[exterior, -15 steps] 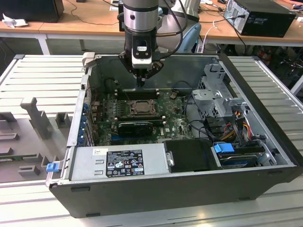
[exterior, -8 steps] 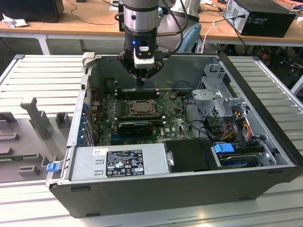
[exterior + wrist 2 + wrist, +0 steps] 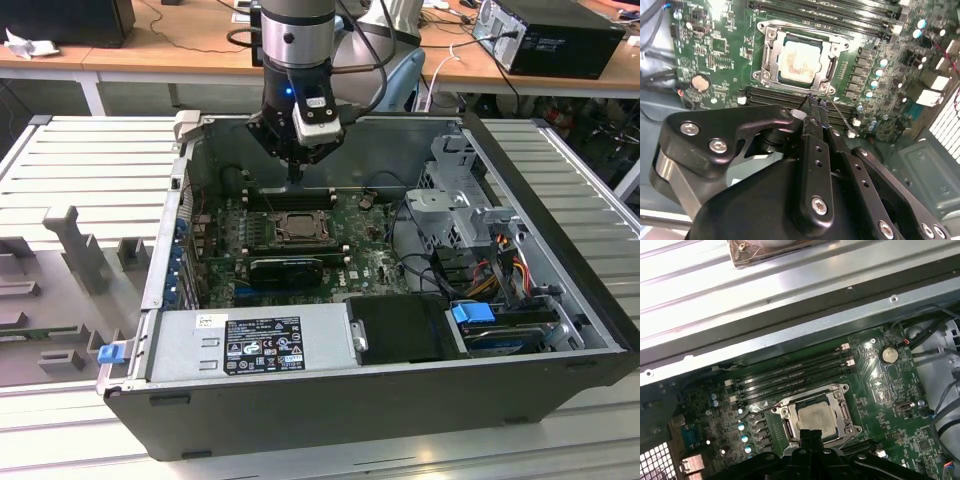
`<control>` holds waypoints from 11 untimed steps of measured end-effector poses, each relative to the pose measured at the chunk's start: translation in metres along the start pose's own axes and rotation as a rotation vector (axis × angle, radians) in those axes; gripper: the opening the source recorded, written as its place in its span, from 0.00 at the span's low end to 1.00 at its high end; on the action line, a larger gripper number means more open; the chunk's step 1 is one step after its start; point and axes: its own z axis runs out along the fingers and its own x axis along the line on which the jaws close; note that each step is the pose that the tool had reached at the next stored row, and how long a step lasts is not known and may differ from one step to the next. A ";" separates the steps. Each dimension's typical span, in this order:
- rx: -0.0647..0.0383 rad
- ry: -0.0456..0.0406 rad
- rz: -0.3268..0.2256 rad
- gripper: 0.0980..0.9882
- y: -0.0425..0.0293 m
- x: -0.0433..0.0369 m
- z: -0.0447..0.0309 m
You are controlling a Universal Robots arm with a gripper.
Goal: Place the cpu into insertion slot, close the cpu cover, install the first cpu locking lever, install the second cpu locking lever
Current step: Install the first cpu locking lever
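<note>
**Gripper [image 3: 298, 172] pinched closed beside the seated cpu [image 3: 799, 60]**

In the exterior view, the open computer case [image 3: 330, 415] lies on a slatted metal table [image 3: 90, 160], with its power supply [image 3: 250, 343] nearest the camera. Beyond that sits a long black heatsink block [image 3: 285, 270]. Just past the block, at its 12 o'clock, is the insertion slot [image 3: 296, 229] on the green motherboard [image 3: 375, 262]. The gripper hangs above the slot's far edge, at the slot's 12 o'clock. A drive cage [image 3: 455, 215] stands at the slot's 3 o'clock. Farthest back, a wooden desk [image 3: 180, 48] carries another desktop computer [image 3: 560, 35].

In both wrist views the gripper [image 3: 812, 102] [image 3: 810, 432] has its fingers pressed together, tips close to the socket rim. A thin metal lever [image 3: 841, 117] slants away from the socket corner just beside the tips; they do not pinch it. The cpu lies flat in the slot, pale face up. The cpu cover [image 3: 771, 56] is down around it, framing the chip. Beyond the socket run the memory slots [image 3: 790, 375], with a coin battery [image 3: 888, 355] farther off.
</note>
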 end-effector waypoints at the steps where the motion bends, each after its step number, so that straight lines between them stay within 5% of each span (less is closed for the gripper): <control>1: 0.000 0.0007 -0.013 0.01 0.0000 0.0000 0.0000; 11: -0.001 0.0151 -0.276 0.01 0.0000 0.0000 0.0001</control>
